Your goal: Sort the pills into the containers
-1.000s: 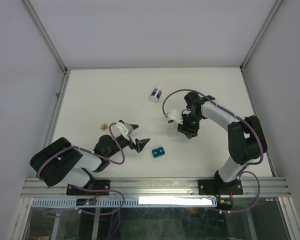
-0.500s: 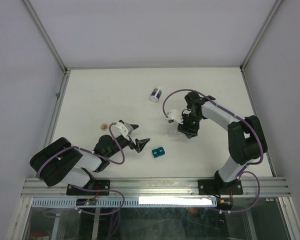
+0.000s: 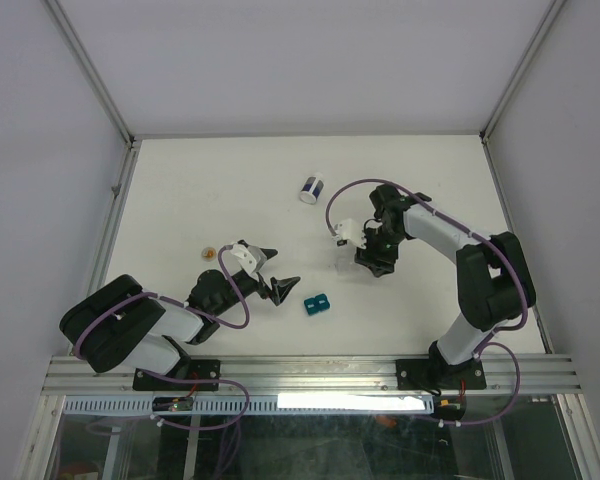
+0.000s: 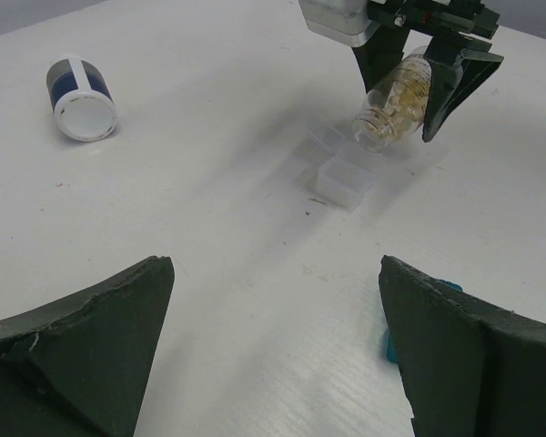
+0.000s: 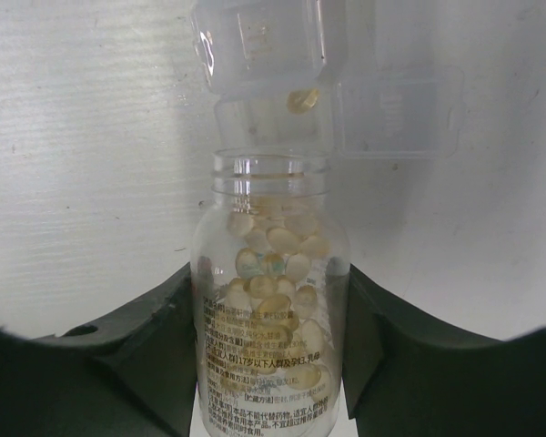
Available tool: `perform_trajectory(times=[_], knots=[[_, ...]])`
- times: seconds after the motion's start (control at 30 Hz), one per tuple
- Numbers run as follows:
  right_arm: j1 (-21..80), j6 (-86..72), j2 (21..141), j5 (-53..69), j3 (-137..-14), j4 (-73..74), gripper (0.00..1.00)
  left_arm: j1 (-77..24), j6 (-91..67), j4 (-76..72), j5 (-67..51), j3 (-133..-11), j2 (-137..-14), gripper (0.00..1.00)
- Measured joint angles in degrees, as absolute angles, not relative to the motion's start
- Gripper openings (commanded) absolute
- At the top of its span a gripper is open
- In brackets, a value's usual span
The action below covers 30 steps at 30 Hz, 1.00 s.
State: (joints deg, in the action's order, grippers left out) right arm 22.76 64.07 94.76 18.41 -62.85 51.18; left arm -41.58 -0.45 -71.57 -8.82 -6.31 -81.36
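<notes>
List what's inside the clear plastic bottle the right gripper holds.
Pale yellow oval pills fill much of the clear plastic bottle; its printed label partly hides the lower ones.

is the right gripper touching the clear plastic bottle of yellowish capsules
Touching. In the right wrist view the right gripper presses a dark finger against each side of the clear plastic bottle of yellowish capsules, no gap.

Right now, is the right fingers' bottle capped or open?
Open: the bottle shows a bare threaded mouth, no cap, facing the clear container holding one pill.
</notes>
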Motion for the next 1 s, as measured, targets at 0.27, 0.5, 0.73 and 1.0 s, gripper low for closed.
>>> perform_trajectory(times=[0.27,0.5,0.73,1.0], knots=[[23.0,63.3,94.7,18.6,-62.5,50.7,0.00,-41.6,-0.4,-71.6,-8.8,-6.3,-81.4,0.99],[23.3,62.8,94.5,18.6,-62.1,50.2,0.00,-41.6,-0.4,-71.5,-8.8,-6.4,-81.4,0.99],[23.5,62.4,94.2,18.4,-61.9,50.0,0.00,-41.6,-0.4,-71.4,-8.9,-6.9,-83.1,0.99],[23.6,62.0,93.6,18.0,-61.4,49.6,0.00,-41.6,-0.4,-71.4,-8.9,-7.0,-83.2,0.99]])
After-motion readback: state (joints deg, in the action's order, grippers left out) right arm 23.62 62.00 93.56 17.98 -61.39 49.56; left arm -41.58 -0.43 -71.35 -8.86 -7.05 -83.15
